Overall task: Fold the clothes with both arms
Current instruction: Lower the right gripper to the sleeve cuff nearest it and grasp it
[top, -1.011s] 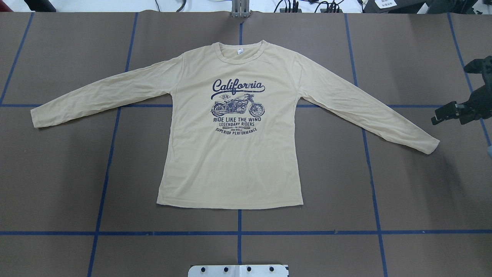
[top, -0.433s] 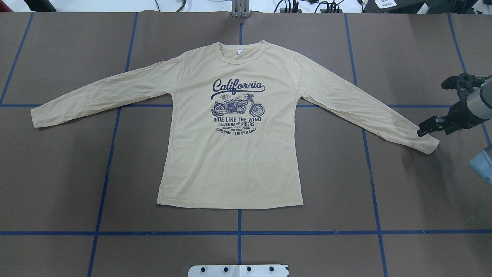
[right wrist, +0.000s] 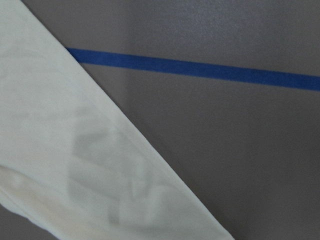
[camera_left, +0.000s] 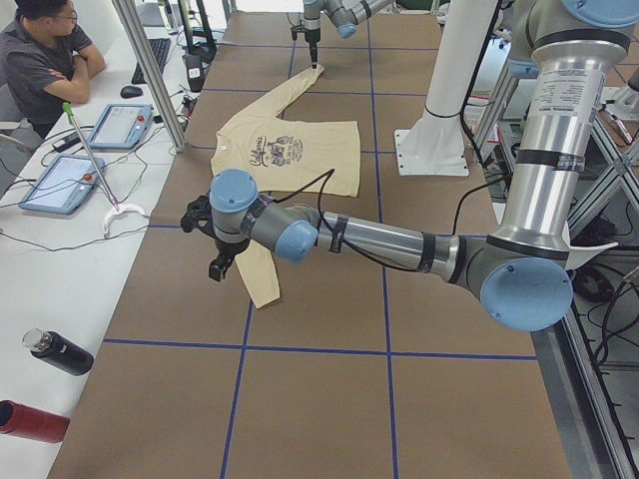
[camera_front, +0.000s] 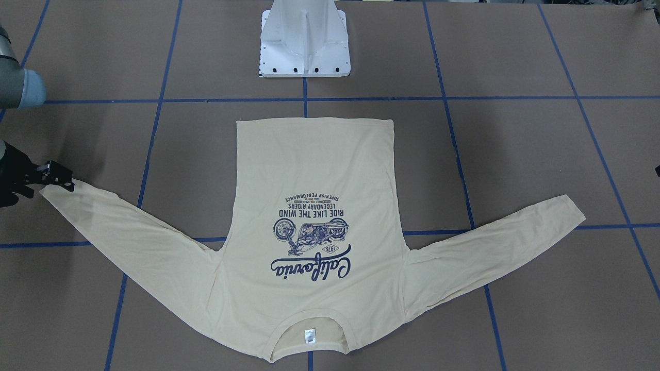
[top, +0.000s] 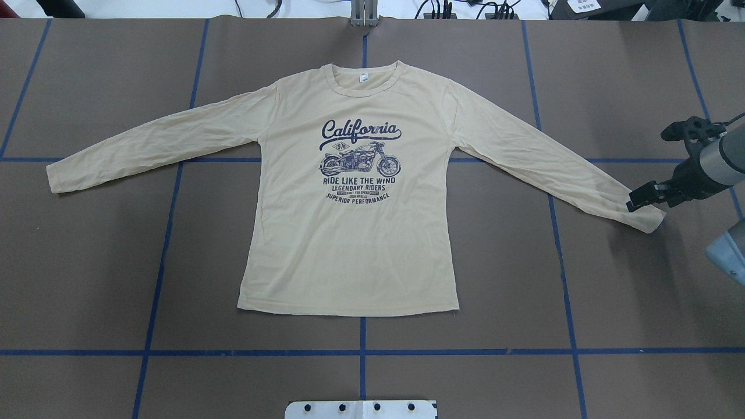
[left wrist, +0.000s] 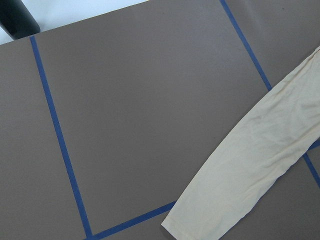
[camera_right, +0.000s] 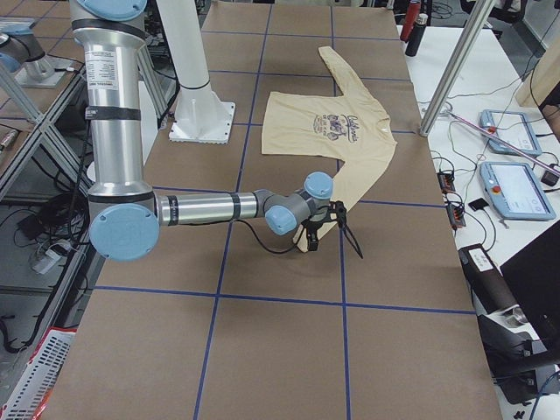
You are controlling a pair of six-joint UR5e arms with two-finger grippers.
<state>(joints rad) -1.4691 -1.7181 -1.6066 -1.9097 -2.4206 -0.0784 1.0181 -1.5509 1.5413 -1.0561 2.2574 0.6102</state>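
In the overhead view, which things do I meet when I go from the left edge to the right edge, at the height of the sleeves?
T-shirt cuff on the view's left → navy motorcycle print → right gripper, at the other sleeve's end → light-blue joint cap.

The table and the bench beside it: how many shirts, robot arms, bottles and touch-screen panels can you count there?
Shirt: 1
Robot arms: 2
Bottles, one black and one red: 2
Touch-screen panels: 2
Total: 7
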